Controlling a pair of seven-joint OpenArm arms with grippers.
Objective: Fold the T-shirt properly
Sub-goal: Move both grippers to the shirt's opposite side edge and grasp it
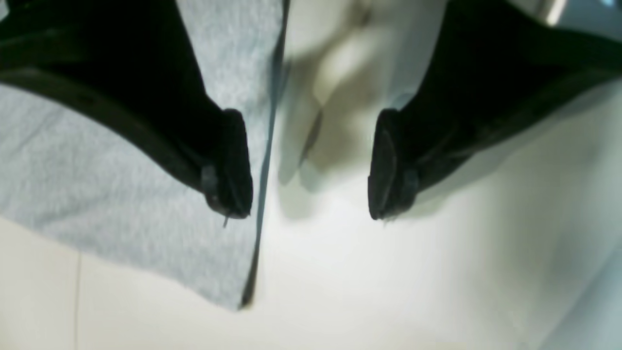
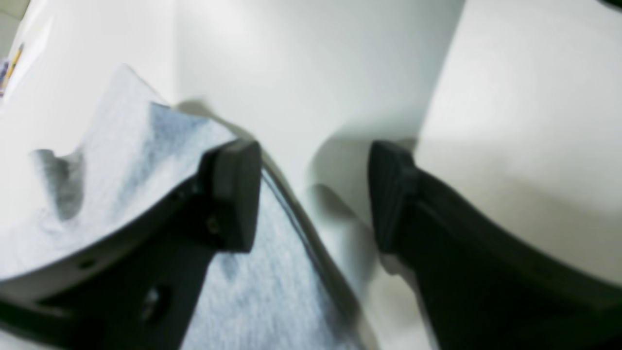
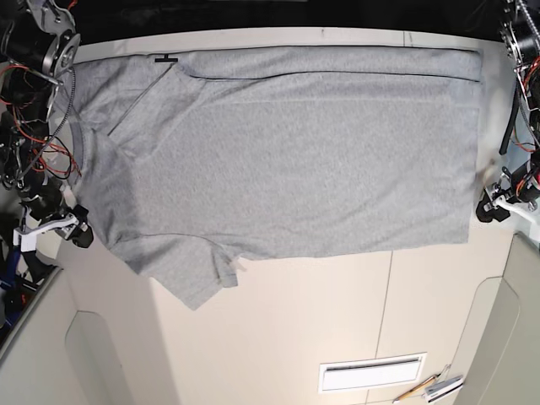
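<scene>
The heather-grey T-shirt (image 3: 287, 152) lies spread flat on the table, plain side up, with a strip along its far edge folded over and a short sleeve (image 3: 194, 274) sticking out at the near left. My left gripper (image 1: 308, 194) is open and straddles the shirt's straight edge (image 1: 262, 160): one finger (image 1: 231, 165) is over the cloth, the other over bare table. It sits at the shirt's right edge in the base view (image 3: 491, 209). My right gripper (image 2: 313, 194) is open too, one finger (image 2: 235, 194) over the T-shirt (image 2: 121, 160), at the shirt's left side (image 3: 78, 229).
The cream table (image 3: 295, 329) has seams running toward its front. A white slotted plate (image 3: 371, 373) and some pens (image 3: 432, 388) lie near the front right. Red wiring and motors (image 3: 34, 93) crowd the left edge. Beyond the table's far edge it is dark.
</scene>
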